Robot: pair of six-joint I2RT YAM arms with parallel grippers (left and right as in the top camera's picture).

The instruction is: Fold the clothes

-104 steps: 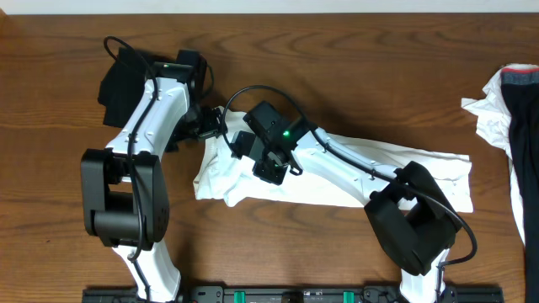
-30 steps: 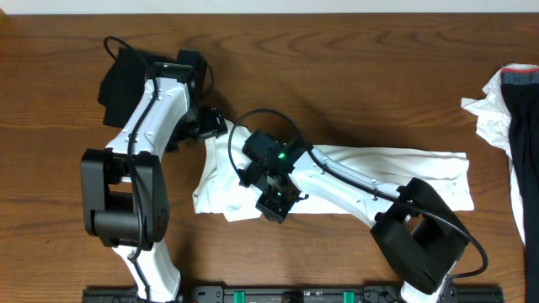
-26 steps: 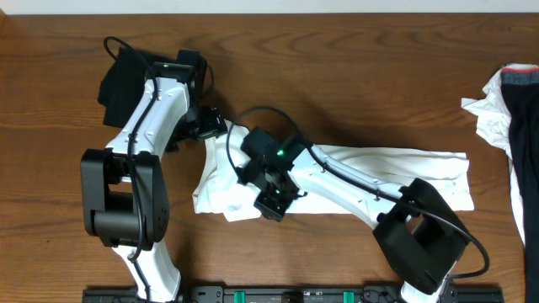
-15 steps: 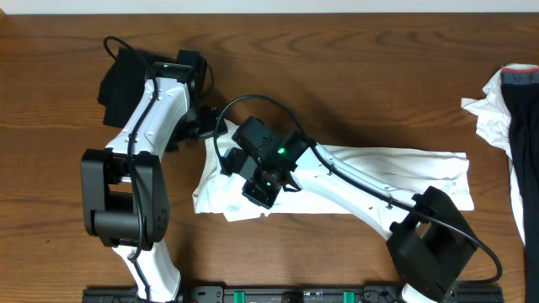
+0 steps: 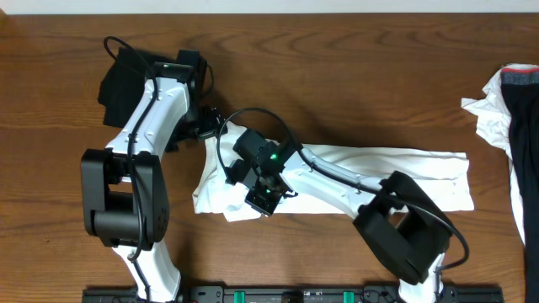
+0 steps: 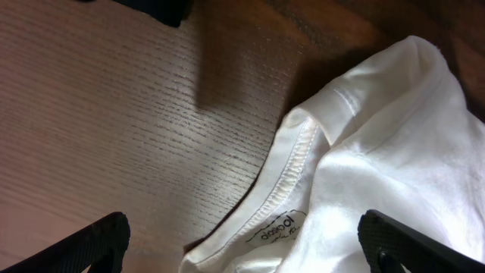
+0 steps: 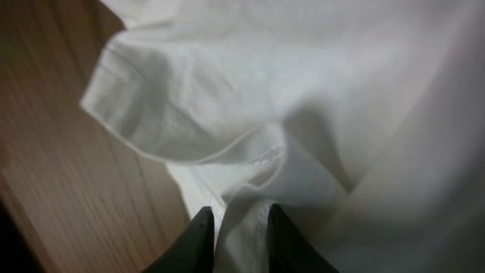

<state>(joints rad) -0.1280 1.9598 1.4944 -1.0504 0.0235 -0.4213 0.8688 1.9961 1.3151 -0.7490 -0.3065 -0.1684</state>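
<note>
The white T-shirt [image 5: 404,168] lay stretched in a long band across the middle of the wooden table [image 5: 354,76], its left end rumpled. The right gripper [image 7: 236,231] was down on that rumpled end, its fingers nearly together but still open around a fold of the white cloth. The left gripper [image 6: 244,241] hung just over the shirt's collar [image 6: 292,163] and neck label [image 6: 276,227], fingers spread wide, holding nothing. A black garment [image 5: 116,80] sat at the far left, and a white-and-dark heap [image 5: 504,109] lay at the right edge.
</note>
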